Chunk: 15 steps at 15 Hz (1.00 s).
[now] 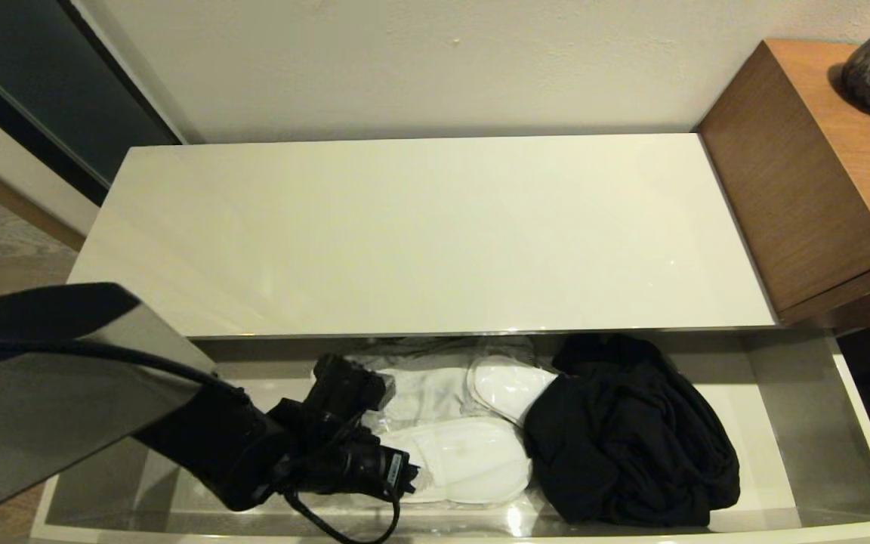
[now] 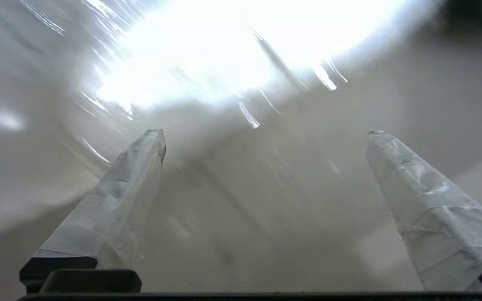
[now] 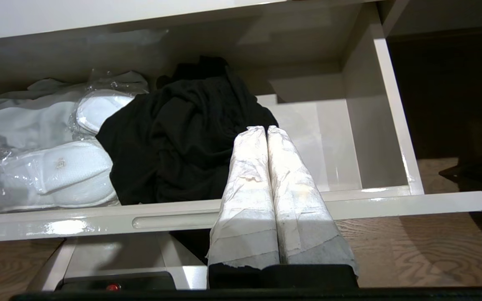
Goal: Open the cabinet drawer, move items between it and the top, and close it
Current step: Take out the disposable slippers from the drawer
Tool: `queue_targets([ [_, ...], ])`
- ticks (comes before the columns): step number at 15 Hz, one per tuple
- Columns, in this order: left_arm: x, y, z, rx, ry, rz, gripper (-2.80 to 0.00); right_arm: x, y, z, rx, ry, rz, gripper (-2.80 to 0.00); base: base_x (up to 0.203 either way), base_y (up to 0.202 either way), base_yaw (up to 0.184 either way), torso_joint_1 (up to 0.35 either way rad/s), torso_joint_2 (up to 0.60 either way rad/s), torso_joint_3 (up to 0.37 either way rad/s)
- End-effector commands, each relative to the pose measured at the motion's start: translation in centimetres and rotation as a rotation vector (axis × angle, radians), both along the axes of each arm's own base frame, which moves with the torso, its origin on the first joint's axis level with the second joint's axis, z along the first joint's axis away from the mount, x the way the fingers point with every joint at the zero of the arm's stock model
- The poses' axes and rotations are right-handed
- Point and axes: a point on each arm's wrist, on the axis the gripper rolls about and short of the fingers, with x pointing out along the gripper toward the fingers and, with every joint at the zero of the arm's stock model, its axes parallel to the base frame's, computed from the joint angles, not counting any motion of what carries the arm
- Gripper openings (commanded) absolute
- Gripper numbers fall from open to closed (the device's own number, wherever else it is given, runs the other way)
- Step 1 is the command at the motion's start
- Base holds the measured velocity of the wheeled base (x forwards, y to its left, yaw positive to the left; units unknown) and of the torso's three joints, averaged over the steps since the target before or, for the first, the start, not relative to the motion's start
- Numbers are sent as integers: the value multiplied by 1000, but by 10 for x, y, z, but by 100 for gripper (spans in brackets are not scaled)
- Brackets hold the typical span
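Long glossy beige-cream cabinet top (image 1: 420,227) bare; nothing moved up yet. Wide shallow beige cabinet drawer (image 1: 850,423) pulled fully out beneath it, so contents reachable from above. Inside: crumpled black cloth garment (image 1: 624,438) right of centre, clear-wrapped flat white slippers (image 1: 465,461) touching its left edge, light grey garment (image 3: 19,121) behind them. Left gripper (image 2: 266,138) fingers wide apart, lowered into the drawer's left part beside the slippers, likely for a pick. Right gripper (image 3: 266,129) fingers pressed together, empty, parked outside the drawer front.
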Motion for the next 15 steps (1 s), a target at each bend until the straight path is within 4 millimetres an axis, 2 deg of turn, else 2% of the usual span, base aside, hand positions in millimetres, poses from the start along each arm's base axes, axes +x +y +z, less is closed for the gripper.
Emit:
queue_targets([
  [1, 14, -6, -13, 47, -24, 45, 0, 0, 0, 0, 0, 1, 0, -280, 0, 0, 0, 0, 0, 0],
  [4, 26, -12, -17, 94, -73, 88, 0, 0, 0, 0, 0, 1, 0, -280, 0, 0, 0, 0, 0, 0],
  [15, 35, -21, -26, 132, -109, 113, 0, 0, 0, 0, 0, 1, 0, -280, 0, 0, 0, 0, 0, 0],
])
